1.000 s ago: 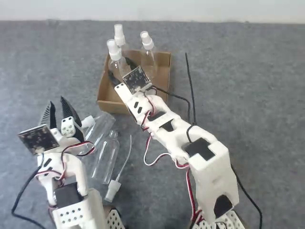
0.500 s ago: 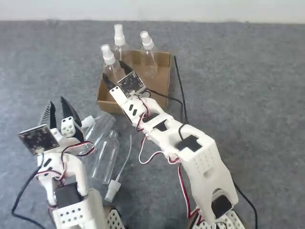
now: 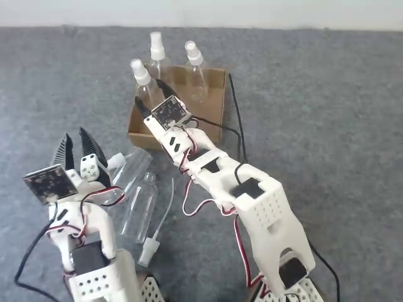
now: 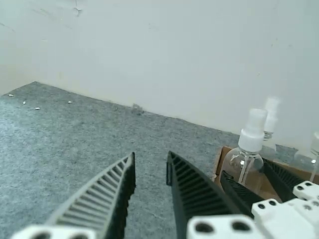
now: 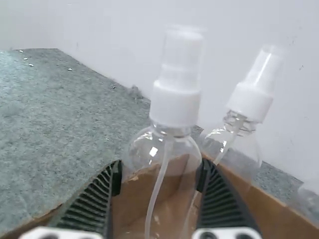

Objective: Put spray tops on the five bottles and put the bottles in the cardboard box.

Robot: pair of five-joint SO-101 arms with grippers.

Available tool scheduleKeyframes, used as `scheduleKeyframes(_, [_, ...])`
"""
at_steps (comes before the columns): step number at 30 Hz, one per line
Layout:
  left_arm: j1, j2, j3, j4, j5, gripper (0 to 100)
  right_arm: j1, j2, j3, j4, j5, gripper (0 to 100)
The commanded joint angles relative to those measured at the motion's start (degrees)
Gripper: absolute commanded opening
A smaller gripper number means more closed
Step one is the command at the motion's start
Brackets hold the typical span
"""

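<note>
My right gripper (image 3: 151, 94) is shut on a clear bottle with a white spray top (image 3: 140, 75), held upright over the near-left corner of the cardboard box (image 3: 214, 94). In the right wrist view the bottle (image 5: 167, 149) sits between both fingers (image 5: 97, 201). Two more capped bottles (image 3: 157, 50) (image 3: 194, 60) stand at the box's far side. My left gripper (image 3: 79, 148) is open and raised at the front left, holding nothing. Two clear bottles (image 3: 133, 168) (image 3: 142, 202) lie on the carpet beside it.
A loose spray top with its tube (image 3: 151, 245) lies near the left arm's base, and another white top (image 3: 116, 161) lies by the left gripper. A black cable (image 3: 236, 119) runs from the right arm past the box. Grey carpet stretches to the right.
The right arm has shifted slightly left with the bottle, still over the box's near-left corner. The left arm has stayed still.
</note>
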Motion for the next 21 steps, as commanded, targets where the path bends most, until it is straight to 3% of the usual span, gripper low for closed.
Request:
scheduleKeyframes(1, [-0.4, -0.4, -0.6, 0.0, 0.2, 10, 0.0, 1.7, -6.7, -1.5, 0.9, 0.6])
scheduleKeyframes(16, [-0.4, -0.4, -0.6, 0.0, 0.2, 10, 0.0, 2.9, -7.4, -1.5, 1.2, 0.7])
scheduleKeyframes(21, [-0.4, -0.4, -0.6, 0.0, 0.2, 10, -0.1, 2.9, -7.2, -1.3, 1.3, 11.8])
